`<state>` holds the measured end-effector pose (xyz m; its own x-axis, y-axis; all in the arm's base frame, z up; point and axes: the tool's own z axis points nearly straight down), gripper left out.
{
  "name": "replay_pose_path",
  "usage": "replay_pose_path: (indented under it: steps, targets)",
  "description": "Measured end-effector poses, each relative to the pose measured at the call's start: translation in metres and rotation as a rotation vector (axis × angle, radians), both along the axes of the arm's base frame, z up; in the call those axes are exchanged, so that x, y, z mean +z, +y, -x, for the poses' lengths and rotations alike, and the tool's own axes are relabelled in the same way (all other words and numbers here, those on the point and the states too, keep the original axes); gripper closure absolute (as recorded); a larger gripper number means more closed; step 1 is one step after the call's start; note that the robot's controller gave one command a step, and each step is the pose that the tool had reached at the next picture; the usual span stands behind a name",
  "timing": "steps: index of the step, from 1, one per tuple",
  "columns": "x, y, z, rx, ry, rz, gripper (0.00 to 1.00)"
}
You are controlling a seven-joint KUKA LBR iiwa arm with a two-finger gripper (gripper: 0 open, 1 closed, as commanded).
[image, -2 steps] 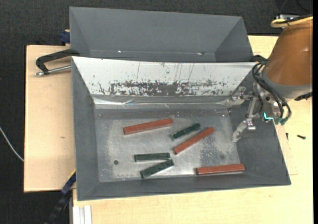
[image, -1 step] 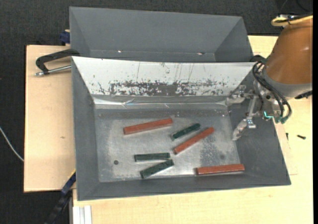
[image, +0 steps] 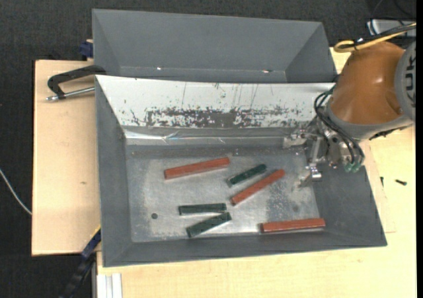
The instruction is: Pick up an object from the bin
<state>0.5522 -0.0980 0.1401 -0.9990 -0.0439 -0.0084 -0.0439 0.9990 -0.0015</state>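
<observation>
At the right side of the bin (image: 111,178), close to the right wall, the gripper (image: 308,174) hung low over bare floor under the arm's orange cover (image: 369,88). Open or closed: could not tell; nothing seen held. Nearest thing was a slanted red bar (image: 258,186), its upper end just left of the gripper, apart from it. A dark green bar (image: 246,174) lay just beside that red bar, on its upper left. A flat red bar (image: 293,226) lay near the front wall, below the gripper. Further left: a long red bar (image: 197,168) and two dark green bars (image: 201,209), one lying above the other.
</observation>
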Motion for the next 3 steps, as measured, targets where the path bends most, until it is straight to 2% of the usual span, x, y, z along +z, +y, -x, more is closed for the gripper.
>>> replay_pose_path:
  steps: [1,2,3]
  targets:
    - [-0.064,0.022,0.007,-0.022,0.011,-0.001,1.0]
    - [-0.064,0.022,0.006,-0.022,0.01,-0.001,1.0]
    - [0.094,0.028,-0.002,-0.056,0.0,-0.002,1.0]
